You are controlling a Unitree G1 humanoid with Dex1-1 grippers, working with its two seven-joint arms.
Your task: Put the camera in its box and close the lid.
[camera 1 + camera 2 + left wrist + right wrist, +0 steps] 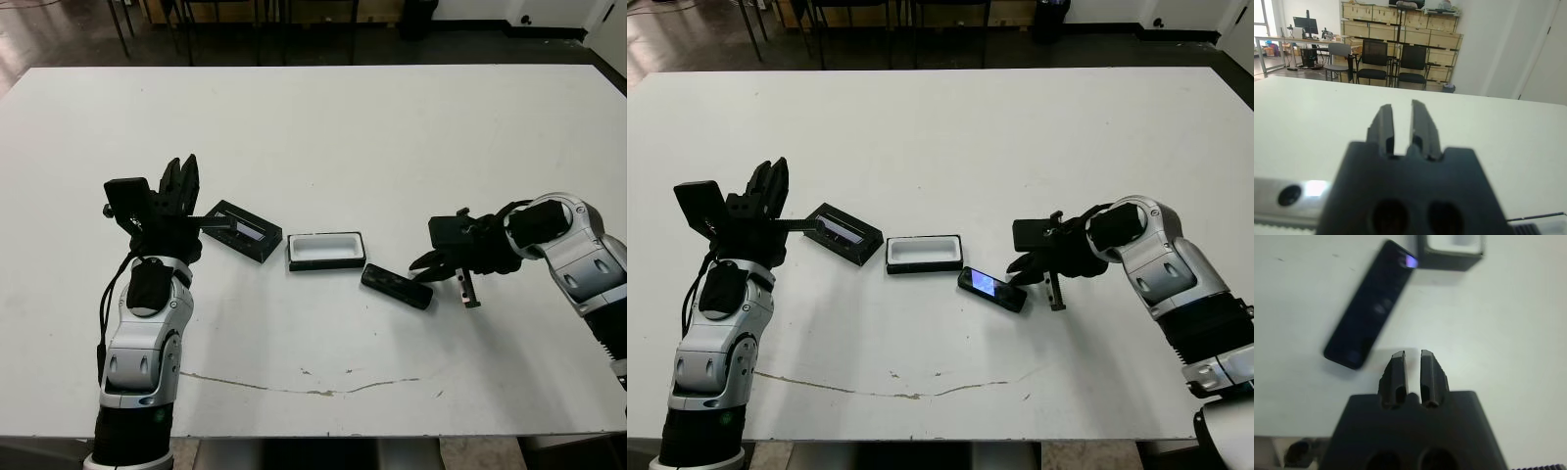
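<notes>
No legible txt, labels, brands or nos. anywhere; camera [991, 287] screen just glows bluish, no readable chars.

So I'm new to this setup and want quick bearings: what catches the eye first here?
Three small dark things lie in a row mid-table: the lid toward the robot's left, the open white-lined box in the middle, and the camera lying slantwise toward the right. The right gripper hovers just beside the camera without holding it, fingers close together. The left gripper is raised next to the lid, holding nothing.
</notes>
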